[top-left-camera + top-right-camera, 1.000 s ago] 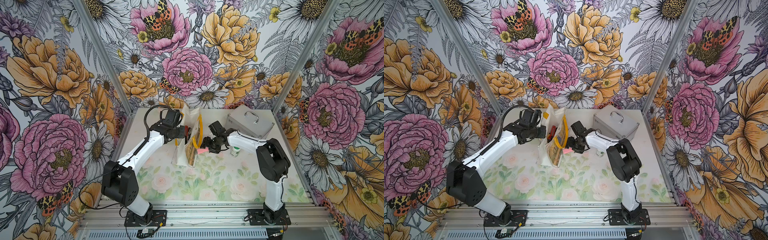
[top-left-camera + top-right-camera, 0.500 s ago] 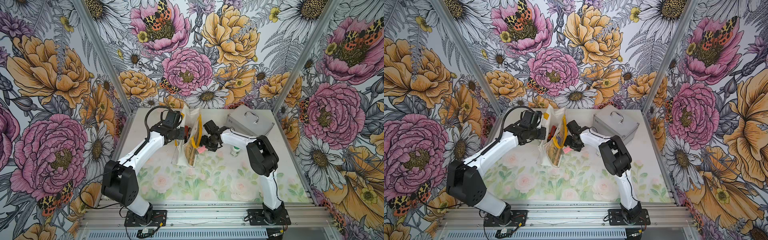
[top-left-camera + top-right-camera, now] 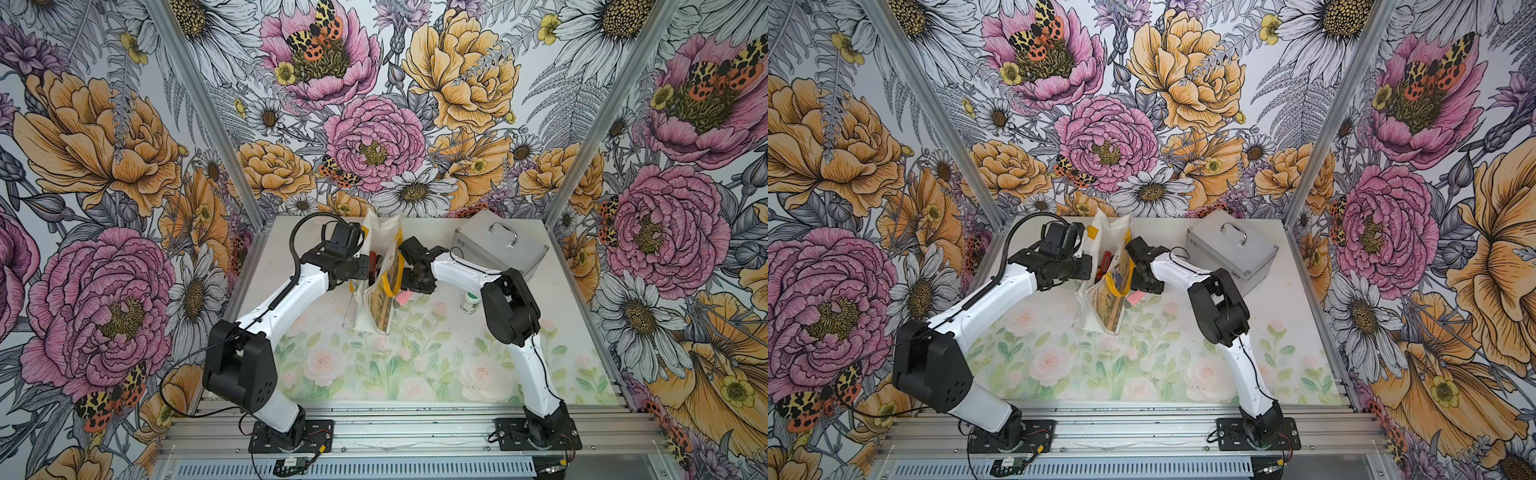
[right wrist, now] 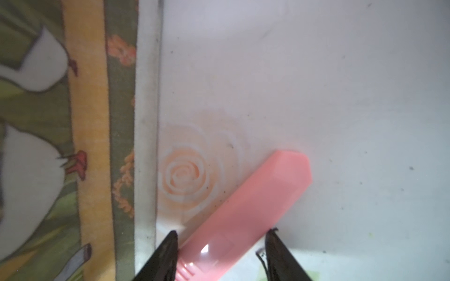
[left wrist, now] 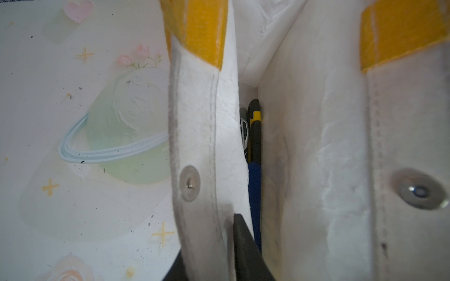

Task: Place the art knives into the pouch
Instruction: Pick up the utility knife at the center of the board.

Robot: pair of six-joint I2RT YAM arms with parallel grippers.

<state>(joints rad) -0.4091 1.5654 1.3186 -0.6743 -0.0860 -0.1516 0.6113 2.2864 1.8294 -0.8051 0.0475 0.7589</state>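
Pouch [image 3: 380,307] upright, mouth open; art knife [image 4: 246,206] outside it.
Left gripper [image 3: 363,267] was clamped on the pouch's left wall. The pink art knife lay flat on the table [image 3: 415,353] just beside the pouch's right face, the right gripper's [image 4: 222,233] fingers apart astride it.

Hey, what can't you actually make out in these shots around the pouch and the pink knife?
- Right wrist view: the art knife runs off the frame edge between the right gripper jaws, so its back end is unseen.
- In both top views: those jaws are hidden by the gripper's own wrist; only the knife's pink tip shows beside the pouch.
- Left wrist view: dark tools inside the pouch, mostly hidden by its white walls; kind unclear.
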